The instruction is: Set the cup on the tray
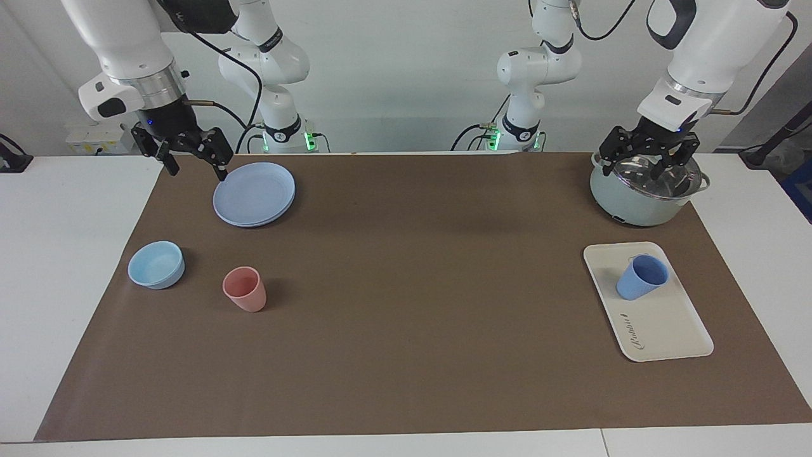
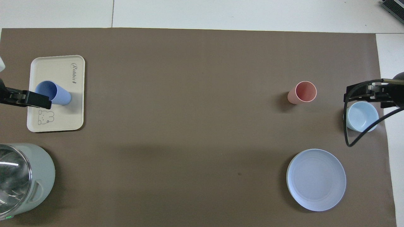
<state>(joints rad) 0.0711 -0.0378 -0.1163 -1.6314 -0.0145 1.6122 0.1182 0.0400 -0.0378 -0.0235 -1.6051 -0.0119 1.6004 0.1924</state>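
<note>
Fingers spread, the left gripper [image 1: 648, 160] hung over the tray and the cup [image 1: 642, 277] standing on it, while the right gripper [image 1: 193, 162], likewise spread, waited by the plates [image 1: 254, 193]; placing looked done, leaving only retreat.

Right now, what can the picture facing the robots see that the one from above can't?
Only the facing view shows the arms' bases and both grippers whole: the left gripper open over the tray, the right gripper open beside the blue plates. Only the overhead view shows the bear drawing on the tray. Both show the blue cup standing on the tray, the pink tumbler and the light-blue bowl.
</note>
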